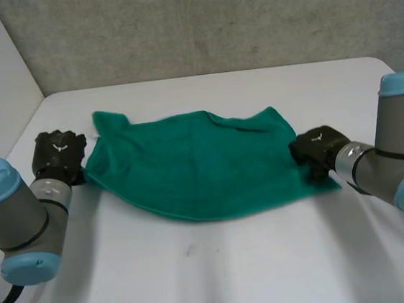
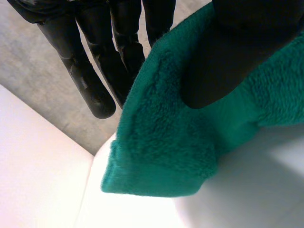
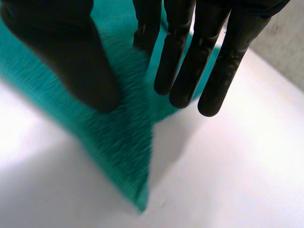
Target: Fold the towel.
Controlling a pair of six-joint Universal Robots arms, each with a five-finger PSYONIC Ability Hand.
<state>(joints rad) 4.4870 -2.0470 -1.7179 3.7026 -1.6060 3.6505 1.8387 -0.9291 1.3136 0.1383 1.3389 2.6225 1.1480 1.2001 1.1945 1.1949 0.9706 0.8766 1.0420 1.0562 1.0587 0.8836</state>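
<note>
left black hand (image 2: 237, 42) pinches the green terry towel (image 1: 197, 170) at its left edge, thumb over the cloth, straight fingers (image 2: 95, 71) behind. right black hand (image 1: 317, 146) pinches the right edge near the front corner, thumb against one finger. towel spreads between both hands over the white table (image 1: 222, 272), far edge rumpled.

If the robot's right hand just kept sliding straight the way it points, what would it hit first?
The green towel. The right hand sits at its right corner, pointing across it, so it would likely push into the cloth at once; the left hand is far beyond.
</note>
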